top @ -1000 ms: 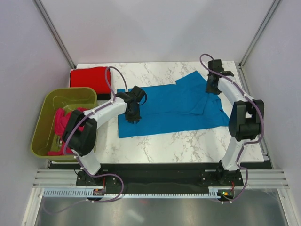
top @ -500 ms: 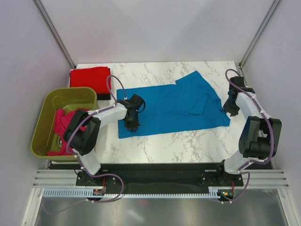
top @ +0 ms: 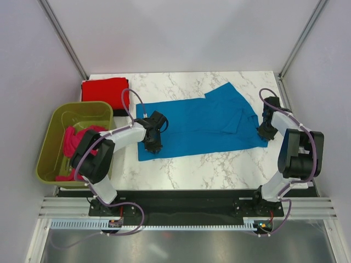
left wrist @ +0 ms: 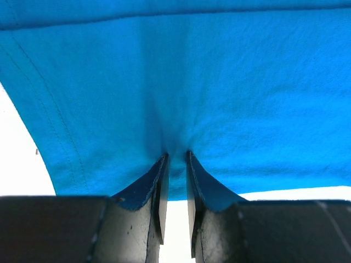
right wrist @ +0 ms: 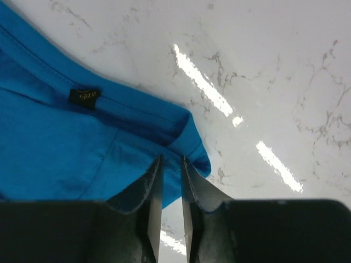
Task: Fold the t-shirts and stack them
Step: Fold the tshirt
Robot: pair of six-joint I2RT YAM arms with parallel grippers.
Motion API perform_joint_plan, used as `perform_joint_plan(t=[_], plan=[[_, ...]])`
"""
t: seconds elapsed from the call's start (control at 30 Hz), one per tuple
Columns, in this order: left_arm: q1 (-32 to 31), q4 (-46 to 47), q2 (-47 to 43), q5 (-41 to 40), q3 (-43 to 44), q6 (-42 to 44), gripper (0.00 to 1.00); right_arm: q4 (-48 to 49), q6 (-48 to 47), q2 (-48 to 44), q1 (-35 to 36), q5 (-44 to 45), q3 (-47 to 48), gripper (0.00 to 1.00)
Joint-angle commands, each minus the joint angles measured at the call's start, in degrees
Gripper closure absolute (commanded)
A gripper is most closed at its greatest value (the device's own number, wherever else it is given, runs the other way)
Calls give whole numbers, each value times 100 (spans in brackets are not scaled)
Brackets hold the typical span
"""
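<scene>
1. Surface (top: 219, 164): white marble-patterned top. You see the blue t-shirt (top: 203, 123) lying across its middle, with bare marble on the near side of the shirt.

2. Blue t-shirt: spread mostly flat and lengthwise from left to right. Its right end is doubled over into a raised fold that points to the far side. Take it as your reference for every entry below.

3. Tub (top: 77, 115): olive-green plastic, well to the left of the blue t-shirt and off the left edge of the surface.

4. Red t-shirt (top: 104, 92): folded into a neat rectangle, beyond the blue t-shirt's left end at the far-left corner, apart from it.

5. Pink t-shirt (top: 74, 139): crumpled inside the tub, left of the blue t-shirt and partly hidden from you by the left arm.

6. Left tool (top: 153, 147): on the blue t-shirt's near-left corner. In your wrist view the left tool's fingers rest slightly apart on the cloth, which puckers into creases at the fingertips.

7. Right tool (top: 263, 132): at the blue t-shirt's near-right edge. In the wrist view the right tool (right wrist: 171, 159) has its jaws drawn narrow over the hem corner. You cannot tell whether the cloth is actually pinched.

8. Label (right wrist: 84, 96): small dark tag sewn on the blue t-shirt's collar band, left of the right tool.
</scene>
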Motion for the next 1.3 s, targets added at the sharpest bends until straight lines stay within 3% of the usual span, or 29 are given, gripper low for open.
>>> perform_joint_plan(t=[0.0, 0.1, 0.27, 0.37, 0.5, 0.6, 0.83, 1.0, 1.27], plan=[[-10, -99, 225, -249, -383, -199, 74, 456, -129, 209, -28, 447, 42, 78], [-10, -151, 189, -275, -427, -216, 74, 596, -199, 298, -28, 553, 95, 92], [-18, -231, -91, -179, -489, -278, 74, 535, -279, 237, -19, 580, 226, 95], [-45, -353, -451, -82, -445, -295, 73, 237, -279, 70, -19, 571, 402, 92], [-80, -485, -847, 41, -305, -304, 73, 16, -112, -185, 33, 169, 569, 73], [-80, -521, -1137, 243, -199, -243, 72, 78, 133, -326, 253, -140, 570, 66], [-80, -608, -1717, 718, 223, 565, 71, 1174, 1082, -247, 1025, -1158, 87, 59], [-62, -837, -2139, 525, 250, 1128, 69, 1370, 1504, -36, 1290, -1003, 34, 57], [-62, -741, -2605, 428, -75, 1295, 65, 1748, 1804, 60, 1396, -994, -292, 56]])
